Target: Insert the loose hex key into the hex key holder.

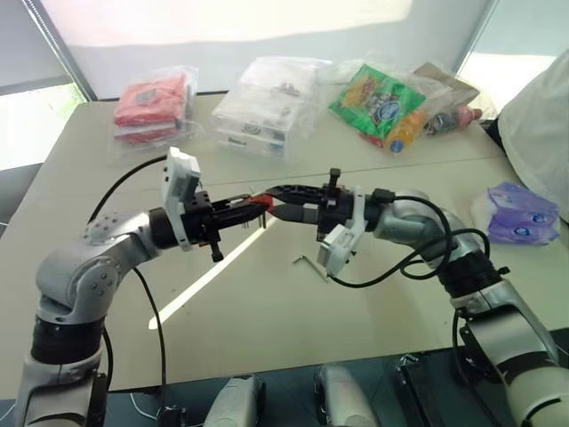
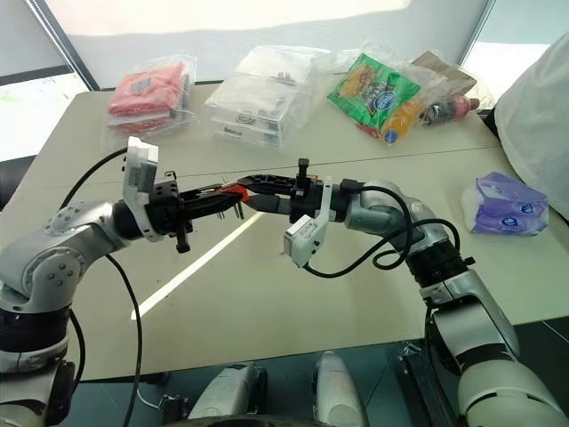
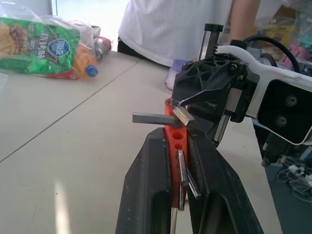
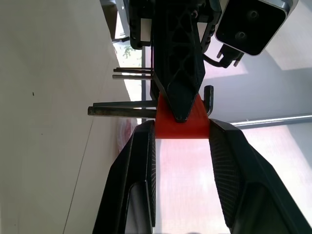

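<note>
Left eye view: two grippers meet above the beige table, both on the hex key holder, a small red-orange block held in the air. Right gripper: fingers part open, clamped on the block's two sides. Left gripper: fingers closed tight on the holder's other end, with several stored keys running between them. Loose hex key: lies flat on the table, below the right gripper and apart from both, untouched. Background stock: a red packet, clear bagged goods, a green snack bag, a purple tissue packet. Step in hand, by my reading: passing the holder from one gripper to the other. Next move calls for one gripper to let go, go down to the loose key and pinch it so that its straight end can meet an empty hole.
</note>
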Controlling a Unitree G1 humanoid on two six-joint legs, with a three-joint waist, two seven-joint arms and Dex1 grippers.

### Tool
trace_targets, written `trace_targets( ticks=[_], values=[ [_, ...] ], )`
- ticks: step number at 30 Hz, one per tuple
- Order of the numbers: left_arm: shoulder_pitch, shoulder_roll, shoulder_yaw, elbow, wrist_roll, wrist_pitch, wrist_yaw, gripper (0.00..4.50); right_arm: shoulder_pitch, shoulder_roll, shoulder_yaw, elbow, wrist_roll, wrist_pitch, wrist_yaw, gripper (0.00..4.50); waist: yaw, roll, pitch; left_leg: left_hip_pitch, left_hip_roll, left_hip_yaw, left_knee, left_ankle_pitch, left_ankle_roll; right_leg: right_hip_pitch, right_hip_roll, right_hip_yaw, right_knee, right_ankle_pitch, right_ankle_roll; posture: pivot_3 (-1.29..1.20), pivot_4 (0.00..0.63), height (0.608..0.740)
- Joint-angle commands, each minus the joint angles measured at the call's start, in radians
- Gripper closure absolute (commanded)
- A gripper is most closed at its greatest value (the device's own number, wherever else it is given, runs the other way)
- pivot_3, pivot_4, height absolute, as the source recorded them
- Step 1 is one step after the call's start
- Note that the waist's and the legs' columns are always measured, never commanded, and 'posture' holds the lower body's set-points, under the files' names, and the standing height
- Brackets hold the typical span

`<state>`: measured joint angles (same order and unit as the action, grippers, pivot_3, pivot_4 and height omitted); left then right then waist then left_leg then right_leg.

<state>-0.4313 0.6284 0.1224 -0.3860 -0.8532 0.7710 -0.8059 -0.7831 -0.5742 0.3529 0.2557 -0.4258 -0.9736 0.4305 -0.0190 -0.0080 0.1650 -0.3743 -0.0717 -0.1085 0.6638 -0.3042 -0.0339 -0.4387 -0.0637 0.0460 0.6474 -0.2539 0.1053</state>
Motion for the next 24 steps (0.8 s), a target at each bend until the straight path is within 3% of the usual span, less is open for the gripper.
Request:
trace_targets(
  ticks=[1, 8, 12, 14, 18, 24],
  values=[
    [-0.002, 0.004, 0.021, -0.004, 0.008, -0.018, 0.011, 4.45, 0.007, 0.001, -0.007, -0.039, 0.068, 0.023, 0.031, 3.52, 0.0, 0.0, 0.0, 0.0, 0.0, 0.0, 0.0, 0.0, 0.0, 0.0, 0.0, 0.0, 0.0, 0.0, 0.0, 0.0, 0.15, 0.74],
    [0.0, 0.001, 0.018, -0.007, 0.013, -0.022, 0.013, 4.5, 0.014, -0.006, -0.013, -0.047, 0.072, 0.044, 0.07, 0.19, 0.0, 0.0, 0.0, 0.0, 0.0, 0.0, 0.0, 0.0, 0.0, 0.0, 0.0, 0.0, 0.0, 0.0, 0.0, 0.0, 0.15, 0.74],
    [0.008, 0.001, 0.018, -0.015, 0.034, -0.04, 0.018, 4.5, 0.034, -0.025, -0.001, -0.041, 0.156, 0.153, 0.176, 0.09, 0.0, 0.0, 0.0, 0.0, 0.0, 0.0, 0.0, 0.0, 0.0, 0.0, 0.0, 0.0, 0.0, 0.0, 0.0, 0.0, 0.15, 0.74],
    [0.019, 0.007, 0.012, -0.024, 0.064, -0.063, 0.02, 4.5, 0.071, -0.028, -0.018, -0.068, 0.271, 0.359, 0.28, 0.09, 0.002, 0.0, 0.0, 0.0, 0.0, 0.0, 0.0, 0.0, 0.0, 0.0, 0.0, 0.0, 0.0, 0.0, 0.0, 0.0, 0.15, 0.74],
    [0.039, 0.002, 0.016, -0.038, 0.091, -0.089, 0.04, 4.5, 0.129, -0.045, -0.086, -0.271, 0.578, 1.192, 0.453, 0.09, 0.005, 0.0, 0.0, 0.0, 0.0, -0.001, 0.001, 0.0, 0.0, 0.001, -0.001, 0.0, 0.0, 0.0, 0.0, 0.0, 0.15, 0.74],
    [0.07, 0.002, 0.019, -0.05, 0.111, -0.109, 0.056, 4.5, 0.164, -0.089, -0.106, -0.478, 0.754, 1.803, 0.483, 0.09, 0.006, 0.0, 0.0, -0.001, 0.0, -0.002, 0.001, -0.003, 0.006, 0.001, -0.002, 0.001, 0.0, 0.0, 0.0, 0.0, 0.15, 0.74]
  ],
)
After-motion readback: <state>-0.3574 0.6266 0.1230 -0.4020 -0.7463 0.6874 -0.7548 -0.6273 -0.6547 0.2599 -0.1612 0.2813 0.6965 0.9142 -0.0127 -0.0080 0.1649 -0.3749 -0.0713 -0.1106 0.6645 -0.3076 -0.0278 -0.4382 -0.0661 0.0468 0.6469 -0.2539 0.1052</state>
